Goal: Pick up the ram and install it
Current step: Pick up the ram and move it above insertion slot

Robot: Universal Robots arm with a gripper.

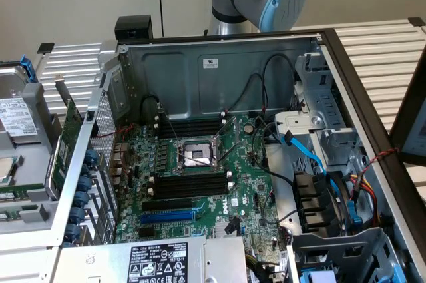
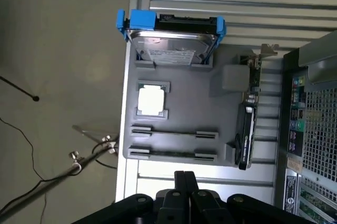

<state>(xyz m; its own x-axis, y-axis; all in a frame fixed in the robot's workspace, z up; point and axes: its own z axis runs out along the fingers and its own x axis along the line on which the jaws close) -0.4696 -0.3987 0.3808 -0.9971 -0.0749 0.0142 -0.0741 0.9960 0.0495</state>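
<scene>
— Where does your ram stand?

— Your ram, a long thin dark-green stick seen on edge, sits in its cradle on the grey plastic tray, with a second stick just beside it. Nothing is lifted yet.

— And your jaws?

— Black, pressed together and empty. They hover over the slatted metal bench near the tray's edge, apart from the ram.

— The destination?

— In the open grey computer case, the long black slots with white end clips on the green motherboard look empty. By my reckoning, you have both the pick and the install left.
</scene>
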